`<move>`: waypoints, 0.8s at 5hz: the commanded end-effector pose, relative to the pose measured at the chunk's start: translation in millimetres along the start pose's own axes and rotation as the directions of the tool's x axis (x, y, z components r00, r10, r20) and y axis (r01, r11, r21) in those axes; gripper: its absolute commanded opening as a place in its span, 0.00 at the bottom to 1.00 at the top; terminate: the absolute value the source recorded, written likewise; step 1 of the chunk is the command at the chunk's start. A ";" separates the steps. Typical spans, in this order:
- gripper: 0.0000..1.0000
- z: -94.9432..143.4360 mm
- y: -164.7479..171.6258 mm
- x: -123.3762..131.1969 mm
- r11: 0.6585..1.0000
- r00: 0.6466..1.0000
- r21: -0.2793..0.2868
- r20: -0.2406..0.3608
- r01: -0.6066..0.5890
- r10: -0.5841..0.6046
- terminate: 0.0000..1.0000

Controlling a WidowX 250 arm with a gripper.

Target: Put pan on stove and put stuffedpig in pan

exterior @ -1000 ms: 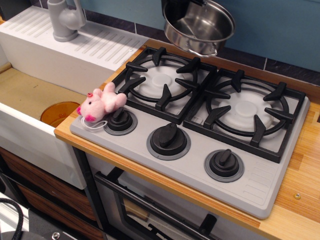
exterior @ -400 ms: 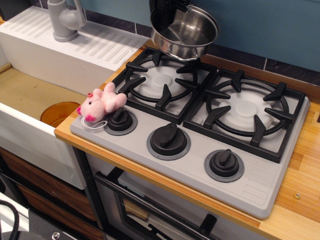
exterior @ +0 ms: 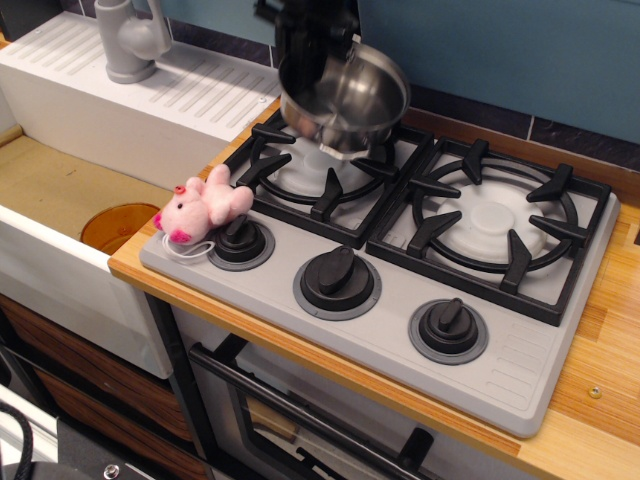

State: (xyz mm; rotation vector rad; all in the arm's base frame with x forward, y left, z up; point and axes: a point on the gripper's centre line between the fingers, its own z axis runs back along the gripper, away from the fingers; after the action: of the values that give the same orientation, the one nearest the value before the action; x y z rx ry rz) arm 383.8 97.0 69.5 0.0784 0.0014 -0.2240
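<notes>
The shiny steel pan (exterior: 345, 98) hangs tilted just above the left burner (exterior: 325, 165) of the grey stove (exterior: 400, 320). My black gripper (exterior: 318, 55) comes down from the top edge and is shut on the pan's far-left rim; its fingertips are hard to make out against the pan. The pink stuffedpig (exterior: 203, 206) lies on the stove's front-left corner, against the leftmost knob (exterior: 240, 240), its white string trailing toward the counter edge.
The right burner (exterior: 495, 222) is bare. Two more knobs (exterior: 338, 280) (exterior: 448, 328) line the stove's front. A white sink (exterior: 60, 200) with a grey tap (exterior: 130, 40) and an orange bowl lies to the left. A blue wall stands behind.
The pan, held by the gripper, has moved left and down from above the back of the stove to just over the left burner. The pig has not moved.
</notes>
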 end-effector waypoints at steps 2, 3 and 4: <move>1.00 2.1 13.4 7.1 0.999 0.993 0.000 0.106 0.052 -0.052 0.00; 1.00 4.8 13.5 8.4 0.998 0.992 -0.002 0.107 0.065 -0.065 0.00; 1.00 13.8 12.0 7.5 0.998 0.992 -0.001 0.104 0.066 -0.065 0.00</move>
State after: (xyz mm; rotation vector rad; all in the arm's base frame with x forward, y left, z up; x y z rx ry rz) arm 381.9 105.1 53.7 0.0233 -0.0152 -0.2843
